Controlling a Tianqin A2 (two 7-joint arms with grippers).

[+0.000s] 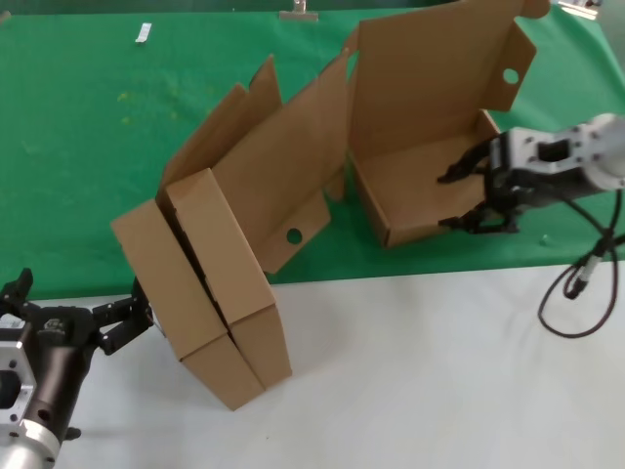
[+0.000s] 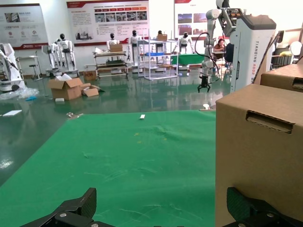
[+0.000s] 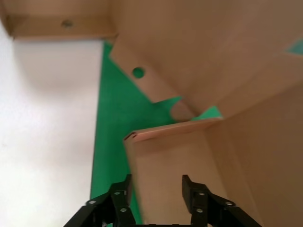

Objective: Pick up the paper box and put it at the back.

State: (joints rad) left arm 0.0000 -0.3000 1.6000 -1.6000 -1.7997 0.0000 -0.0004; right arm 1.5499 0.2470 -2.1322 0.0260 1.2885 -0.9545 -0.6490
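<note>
An open paper box [image 1: 420,186] sits on the green cloth [image 1: 88,147] at the right, its lid upright. My right gripper [image 1: 457,200] is open and straddles the box's near side wall, one finger inside and one outside. The right wrist view shows the same wall [image 3: 180,156] between the fingers of the right gripper [image 3: 156,189]. Two more paper boxes [image 1: 215,283] lean together, tilted, at the cloth's front edge. My left gripper [image 1: 122,322] is open beside them. In the left wrist view one finger of the left gripper [image 2: 161,208] lies against a box side [image 2: 260,156].
The white tabletop [image 1: 410,371] lies in front of the cloth. A black cable [image 1: 576,283] hangs from my right arm over the table's right side. A small white item [image 1: 145,32] lies at the far back of the cloth.
</note>
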